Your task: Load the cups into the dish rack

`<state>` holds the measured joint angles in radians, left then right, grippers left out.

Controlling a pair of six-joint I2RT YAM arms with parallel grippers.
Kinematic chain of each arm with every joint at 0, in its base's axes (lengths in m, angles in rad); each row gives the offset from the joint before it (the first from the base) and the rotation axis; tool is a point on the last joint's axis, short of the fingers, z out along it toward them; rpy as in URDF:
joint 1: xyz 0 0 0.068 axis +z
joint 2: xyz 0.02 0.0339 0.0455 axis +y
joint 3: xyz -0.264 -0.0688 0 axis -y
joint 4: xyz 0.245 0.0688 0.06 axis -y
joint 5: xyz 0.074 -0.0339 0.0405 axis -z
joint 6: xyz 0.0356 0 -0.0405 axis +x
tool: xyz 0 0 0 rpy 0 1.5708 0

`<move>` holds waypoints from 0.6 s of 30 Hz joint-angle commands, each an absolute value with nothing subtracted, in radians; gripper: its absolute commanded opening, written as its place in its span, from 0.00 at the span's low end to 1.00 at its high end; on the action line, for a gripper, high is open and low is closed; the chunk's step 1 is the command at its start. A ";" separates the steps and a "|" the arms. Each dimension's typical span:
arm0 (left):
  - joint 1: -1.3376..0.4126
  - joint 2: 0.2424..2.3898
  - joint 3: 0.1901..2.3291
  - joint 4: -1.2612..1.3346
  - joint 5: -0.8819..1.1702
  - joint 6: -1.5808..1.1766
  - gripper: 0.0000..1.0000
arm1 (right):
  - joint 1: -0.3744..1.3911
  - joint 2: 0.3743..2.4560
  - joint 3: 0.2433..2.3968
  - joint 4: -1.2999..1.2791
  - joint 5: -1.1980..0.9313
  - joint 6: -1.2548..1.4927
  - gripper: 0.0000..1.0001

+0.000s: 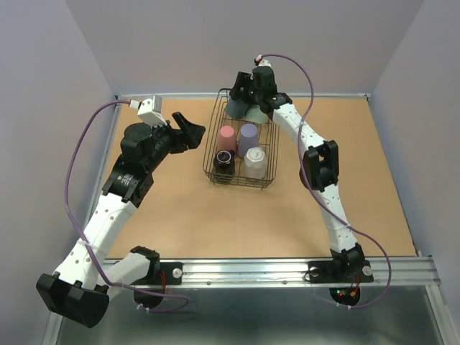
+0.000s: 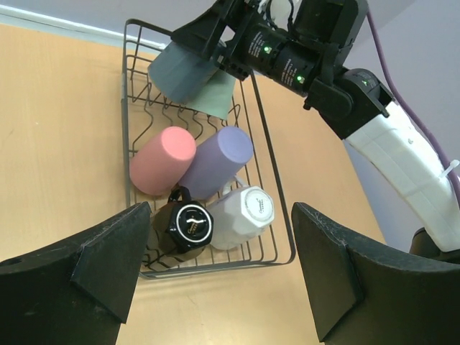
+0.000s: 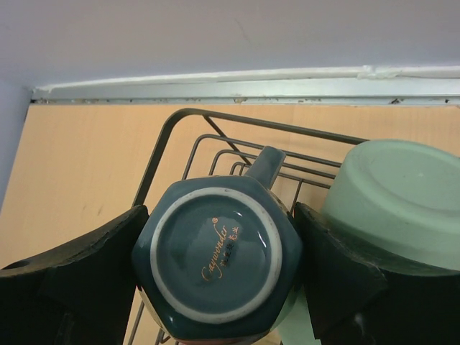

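Inverted grey-blue hexagonal ceramic mug (image 3: 215, 266) is clasped by the right gripper (image 3: 219, 219) at the far end of the black wire dish rack (image 1: 208, 154), beside a pale green cup (image 3: 399, 198). A pink cup (image 2: 163, 159), lavender cup (image 2: 215, 162), white cup (image 2: 244, 215) and dark brown mug (image 2: 188, 226) are lodged in its near half. The left gripper (image 1: 187, 131) is held spread and empty, left of the rack.

Rack (image 1: 241, 180) on surface (image 1: 180, 215) contains pink cup (image 1: 226, 136), lavender cup (image 1: 248, 134), white cup (image 1: 254, 162) and brown mug (image 1: 224, 162); right gripper (image 1: 244, 103) meets grey-blue mug (image 1: 236, 111) at far end; left gripper (image 1: 188, 128), jaws apart, stands left of rack.
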<state>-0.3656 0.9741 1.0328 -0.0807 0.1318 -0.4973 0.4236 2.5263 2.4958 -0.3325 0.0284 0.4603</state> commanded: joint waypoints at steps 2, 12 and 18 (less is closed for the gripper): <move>-0.350 0.965 1.080 -0.058 0.146 -0.431 0.90 | 0.443 2.511 2.577 -0.215 0.066 0.420 0.00; -0.328 0.965 1.065 -0.063 0.144 -0.410 0.91 | 0.471 2.516 2.508 -0.219 0.118 0.370 0.09; -0.324 0.960 1.058 -0.069 0.146 -0.405 0.91 | 0.495 2.525 2.499 -0.225 0.126 0.342 0.60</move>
